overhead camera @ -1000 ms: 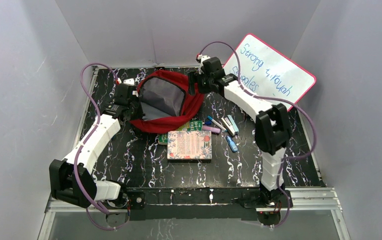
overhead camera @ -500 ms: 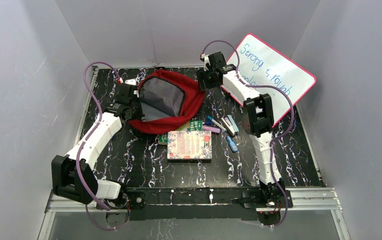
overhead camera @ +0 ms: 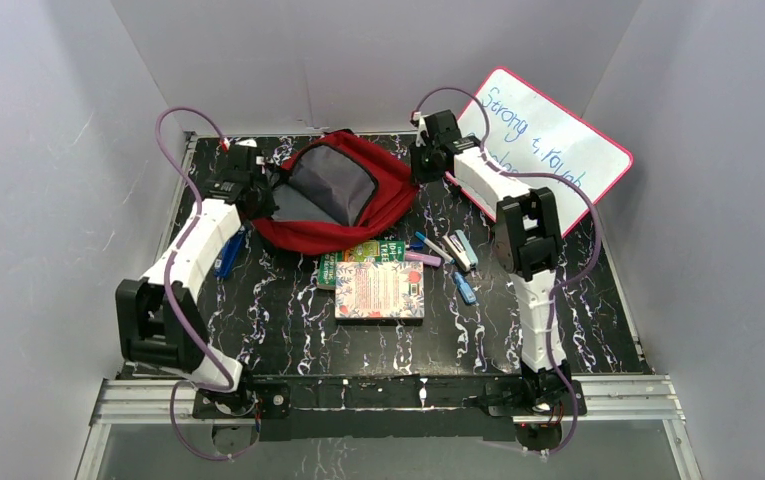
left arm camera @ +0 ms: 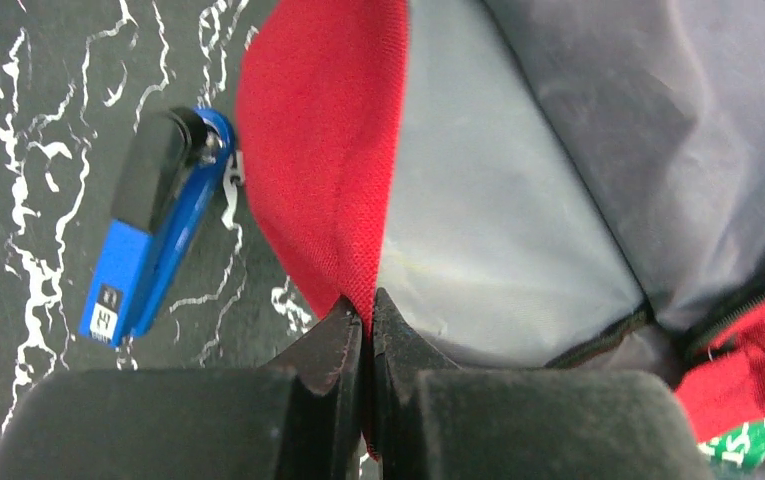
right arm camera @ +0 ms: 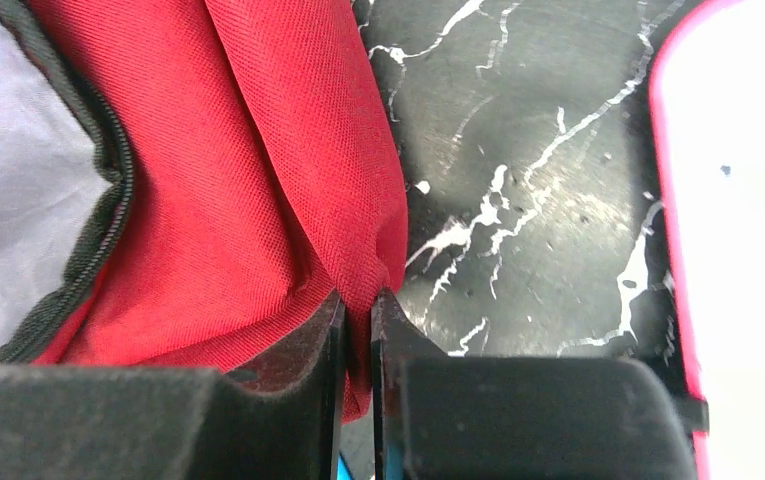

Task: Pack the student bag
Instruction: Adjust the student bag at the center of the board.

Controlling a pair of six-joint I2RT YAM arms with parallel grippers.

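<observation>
The student bag (overhead camera: pixel 396 196), red with grey lining, lies open at the back middle of the table. Its mouth is stretched between my two grippers. My left gripper (overhead camera: pixel 262 197) holds the bag's left rim. In the left wrist view the left gripper (left arm camera: pixel 368 300) is shut on the red fabric edge (left arm camera: pixel 323 150), with the grey lining (left arm camera: pixel 498 210) to the right. My right gripper (overhead camera: pixel 417 166) is at the bag's right side. In the right wrist view the right gripper (right arm camera: pixel 358 300) pinches a fold of red fabric (right arm camera: pixel 258 170) beside the dark zipper (right arm camera: pixel 108 200).
A blue and black stapler (left arm camera: pixel 158 225) lies on the table left of the bag, by the left arm (overhead camera: pixel 227 254). A floral book (overhead camera: pixel 380 290) on a green book (overhead camera: pixel 362 254), pens and markers (overhead camera: pixel 443 250) lie in front. A pink-rimmed whiteboard (overhead camera: pixel 558 140) leans at the back right.
The right gripper has closed on the bag's right side. The left arm has pulled the left rim toward the back, shifting the bag and uncovering the blue stapler.
</observation>
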